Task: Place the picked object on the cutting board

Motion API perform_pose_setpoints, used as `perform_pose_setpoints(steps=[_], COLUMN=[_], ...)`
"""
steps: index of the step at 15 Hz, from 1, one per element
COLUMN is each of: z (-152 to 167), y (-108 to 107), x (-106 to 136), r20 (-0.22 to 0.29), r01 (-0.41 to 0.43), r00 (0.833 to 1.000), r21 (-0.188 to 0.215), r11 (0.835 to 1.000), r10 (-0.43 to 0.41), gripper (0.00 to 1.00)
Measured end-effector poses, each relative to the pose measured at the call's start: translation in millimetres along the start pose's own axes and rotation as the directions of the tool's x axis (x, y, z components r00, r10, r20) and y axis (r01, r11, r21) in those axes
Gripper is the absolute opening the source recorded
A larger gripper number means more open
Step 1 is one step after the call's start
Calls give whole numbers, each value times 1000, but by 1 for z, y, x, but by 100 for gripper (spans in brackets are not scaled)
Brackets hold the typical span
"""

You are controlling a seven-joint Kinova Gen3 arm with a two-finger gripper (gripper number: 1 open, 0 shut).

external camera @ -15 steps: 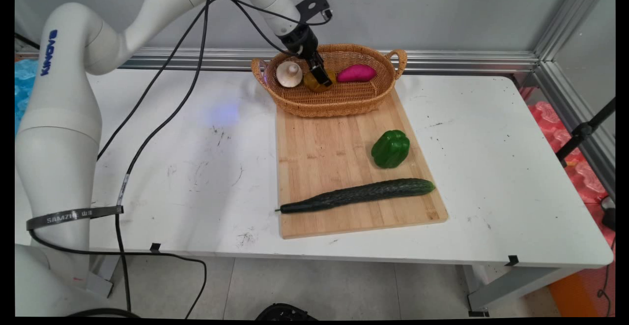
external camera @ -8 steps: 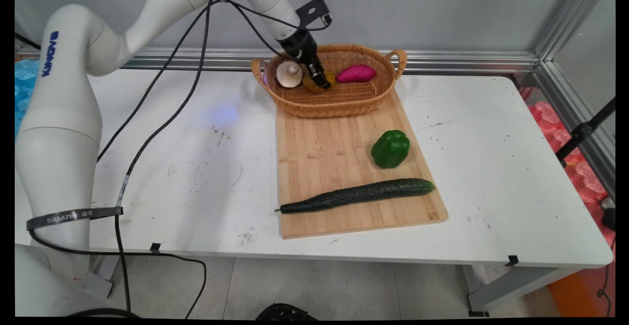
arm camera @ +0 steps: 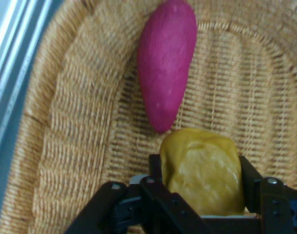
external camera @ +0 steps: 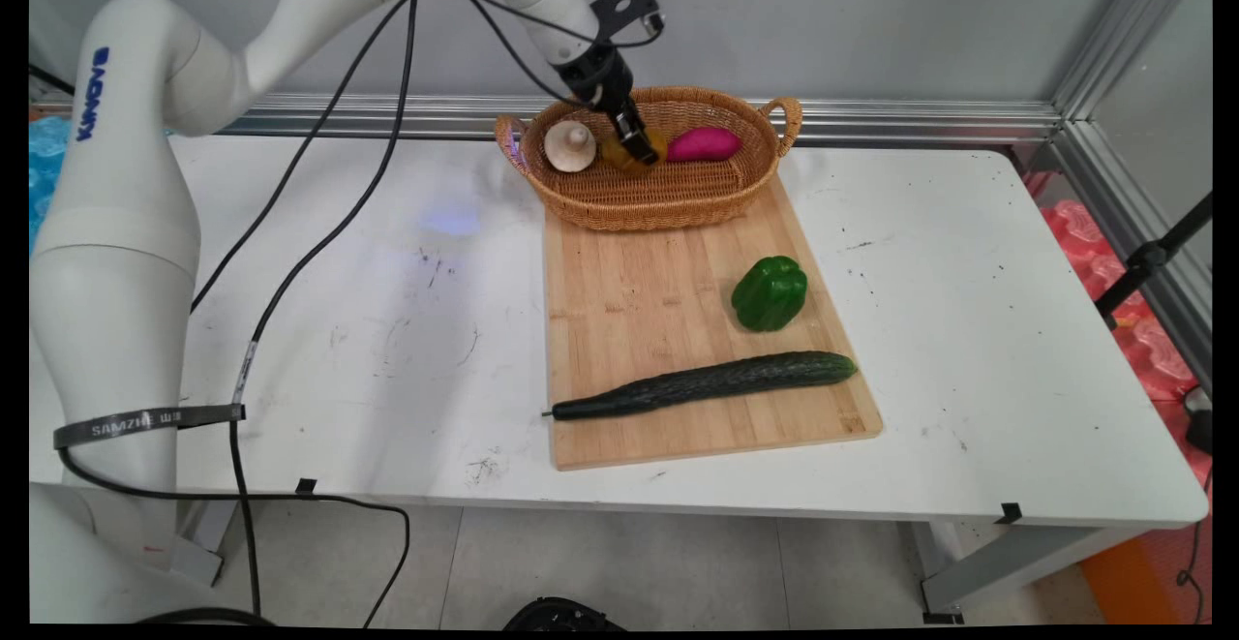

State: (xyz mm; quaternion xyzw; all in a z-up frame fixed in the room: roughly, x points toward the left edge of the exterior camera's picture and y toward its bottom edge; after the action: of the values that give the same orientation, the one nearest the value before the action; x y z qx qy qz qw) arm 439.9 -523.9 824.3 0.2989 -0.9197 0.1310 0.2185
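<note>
Closest to the worktop's near edge there's a cucumber lying across the front end of a wooden cutting board, green pepper a bit further back on the same board. At the far edge sits a wicker basket with a mushroom and a pink sweet potato in it. The gripper is in the basket too, fingers clamped on either side of a yellow potato, sweet potato just beside it

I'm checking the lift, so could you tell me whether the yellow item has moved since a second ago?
Yes: the yellow item, shut in the gripper, has shifted slightly but is still down in the basket.
</note>
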Motion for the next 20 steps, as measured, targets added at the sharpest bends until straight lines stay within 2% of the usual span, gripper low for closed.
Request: perform_pose_setpoints(steps=[6, 11, 15, 20], z=[-42, -75, -93, -107], y=[36, 85, 126, 170], x=[55, 85, 85, 57], r20=[-31, -34, -19, 14], r01=[-13, -2, -11, -39], r00=[999, 999, 1000, 999], r21=[47, 42, 18, 11], r11=[999, 999, 1000, 999], r10=[14, 3, 11, 39], gripper=[0, 0, 0, 0])
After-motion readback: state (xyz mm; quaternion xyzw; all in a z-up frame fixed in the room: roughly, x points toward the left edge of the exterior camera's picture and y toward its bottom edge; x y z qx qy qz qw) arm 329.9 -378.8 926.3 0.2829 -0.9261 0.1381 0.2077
